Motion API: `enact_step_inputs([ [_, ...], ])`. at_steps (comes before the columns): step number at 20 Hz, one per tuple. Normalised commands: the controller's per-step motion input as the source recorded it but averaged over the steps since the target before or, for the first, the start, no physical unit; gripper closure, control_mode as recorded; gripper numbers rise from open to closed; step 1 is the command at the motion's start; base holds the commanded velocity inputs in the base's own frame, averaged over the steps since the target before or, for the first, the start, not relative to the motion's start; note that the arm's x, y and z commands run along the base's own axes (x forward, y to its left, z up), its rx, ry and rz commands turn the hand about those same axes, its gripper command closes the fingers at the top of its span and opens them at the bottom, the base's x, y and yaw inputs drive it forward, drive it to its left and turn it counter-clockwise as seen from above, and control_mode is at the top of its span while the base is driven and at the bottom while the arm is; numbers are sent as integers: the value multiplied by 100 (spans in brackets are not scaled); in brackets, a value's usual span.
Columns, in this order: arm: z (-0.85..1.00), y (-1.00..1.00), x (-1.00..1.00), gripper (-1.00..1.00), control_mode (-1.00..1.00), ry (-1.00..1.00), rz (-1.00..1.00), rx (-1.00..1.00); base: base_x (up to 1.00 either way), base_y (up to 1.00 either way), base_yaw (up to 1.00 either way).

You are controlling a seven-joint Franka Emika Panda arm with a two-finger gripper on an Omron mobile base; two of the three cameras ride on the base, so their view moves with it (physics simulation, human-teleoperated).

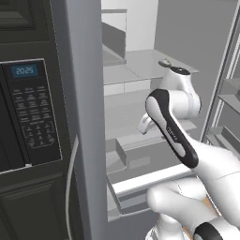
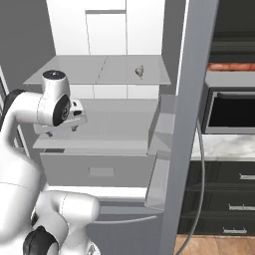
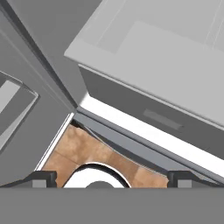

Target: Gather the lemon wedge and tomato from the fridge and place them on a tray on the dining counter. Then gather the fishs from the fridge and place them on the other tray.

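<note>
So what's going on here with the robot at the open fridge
The white arm is reaching into the open fridge, its gripper pointing down over the middle shelf toward the drawer front and floor. The jaws are wide open and hold nothing. One small tan item, likely a fish, lies on the upper shelf, untouched. No lemon wedge or tomato can be made out.

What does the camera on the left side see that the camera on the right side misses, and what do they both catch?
The left base view alone takes in the dark oven control panel with its lit clock. The right base view alone takes in a microwave window, dark drawers under a marble counter, and the drawer front low in the fridge. Both share the open fridge, its grey shelves, a small olive-tan fish on the upper shelf, and the white arm with the gripper, jaws apart.
</note>
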Motion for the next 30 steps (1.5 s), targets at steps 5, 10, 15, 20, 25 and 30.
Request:
enact_step_inputs([
  [5, 61, -54, -20, -100, -100, -5, -3, 0, 0, 0, 0],
  [10, 46, -26, 0, -100, -100, -4, -6, 0, 0, 0, 0],
  [15, 25, -4, 12, -100, -100, -17, -11, 0, 0, 0, 0],
  [20, 6, -21, 10, -100, -100, -24, -5, 0, 0, 0, 0],
  [25, 23, -15, 10, -100, -100, -25, -3, 0, 0, 0, 0],
  [30, 62, -27, 4, -100, -100, -5, -10, 0, 0, 0, 0],
])
